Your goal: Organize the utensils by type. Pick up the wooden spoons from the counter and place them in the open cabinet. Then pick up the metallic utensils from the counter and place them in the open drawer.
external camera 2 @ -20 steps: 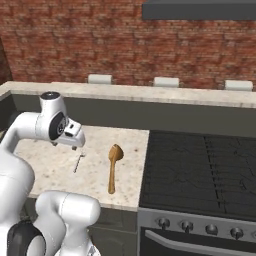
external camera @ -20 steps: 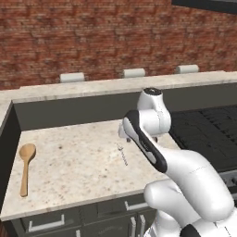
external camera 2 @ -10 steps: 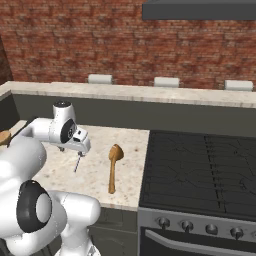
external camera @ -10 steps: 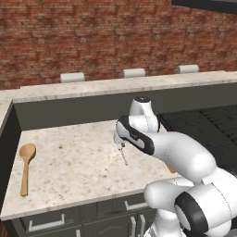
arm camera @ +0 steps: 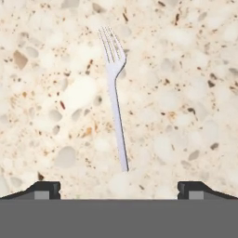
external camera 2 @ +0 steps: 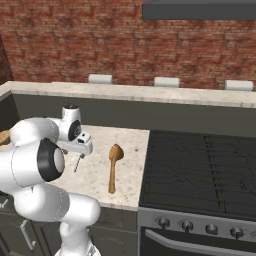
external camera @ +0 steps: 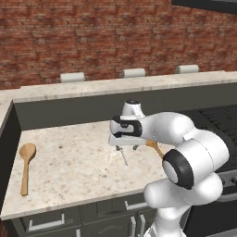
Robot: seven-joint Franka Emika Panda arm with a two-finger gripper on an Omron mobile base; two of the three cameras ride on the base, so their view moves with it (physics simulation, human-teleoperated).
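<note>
Silver fork (arm camera: 115, 97) lies flat on the beige counter (external camera: 78, 162), near its middle, directly beneath the end effector (arm camera: 119, 188), which has lowered slightly over it within the last second with jaws spread wide and empty. That suggests the fork is being targeted, though both wooden spoons are still out: one (external camera: 25, 166) by the counter's left edge, the other (external camera 2: 114, 165) near the edge beside the stove (external camera 2: 200, 170). The fork handle points toward the gap between the fingertips.
</note>
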